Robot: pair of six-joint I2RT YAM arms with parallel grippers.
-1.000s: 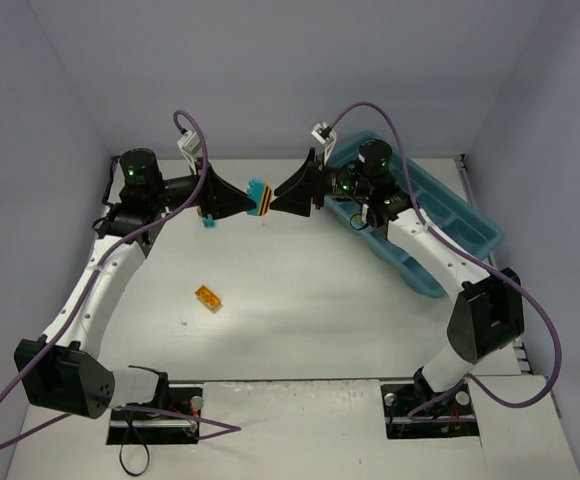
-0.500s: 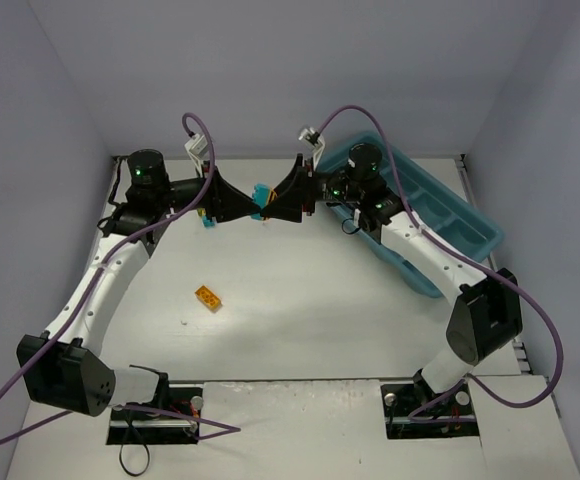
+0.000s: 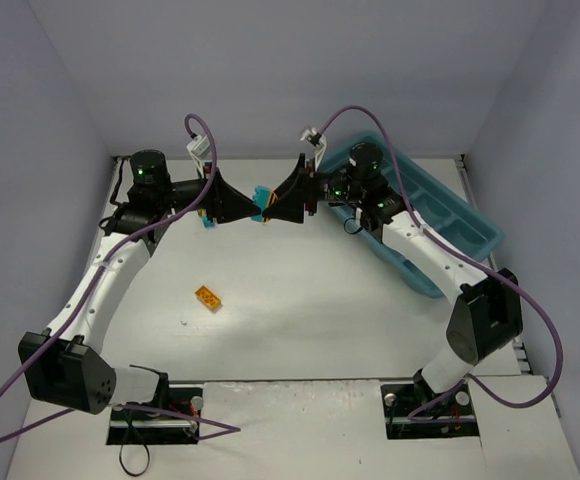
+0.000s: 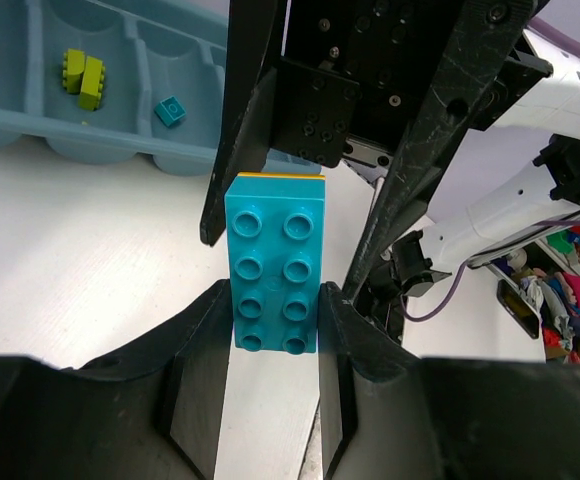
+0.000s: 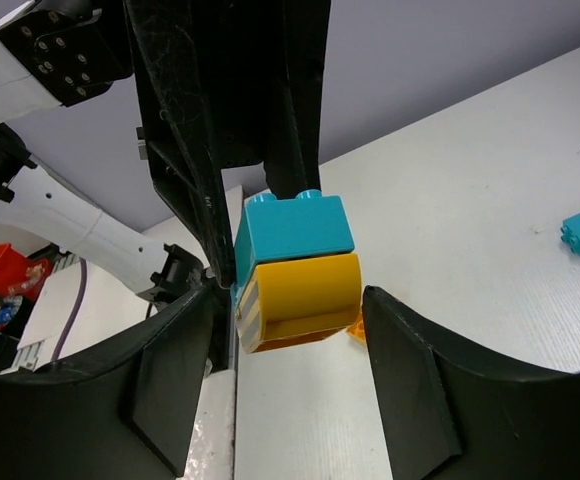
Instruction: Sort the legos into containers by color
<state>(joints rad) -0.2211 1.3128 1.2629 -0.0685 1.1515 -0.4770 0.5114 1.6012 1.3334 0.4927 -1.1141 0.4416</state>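
L gripper (image 4: pixel 275 312) clamped on cyan-over-yellow plastic lego stack (image 4: pixel 275 260), midair btwn both arms. R gripper (image 5: pixel 290 302) jaws apart, straddling its yellow half. Long teal plastic tray (image 4: pixel 100 150) behind: 2 lime bricks (image 4: pixel 82 78), 1 cyan brick (image 4: pixel 170 110). 1 orange brick (image 3: pixel 208 297) on white table (image 3: pixel 300 320).

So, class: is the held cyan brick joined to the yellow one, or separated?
Joined. In the right wrist view the cyan brick sits flush on the yellow brick, no gap between them.

Pale lavender walls (image 3: pixel 270 70) enclose a white table (image 3: pixel 300 320).
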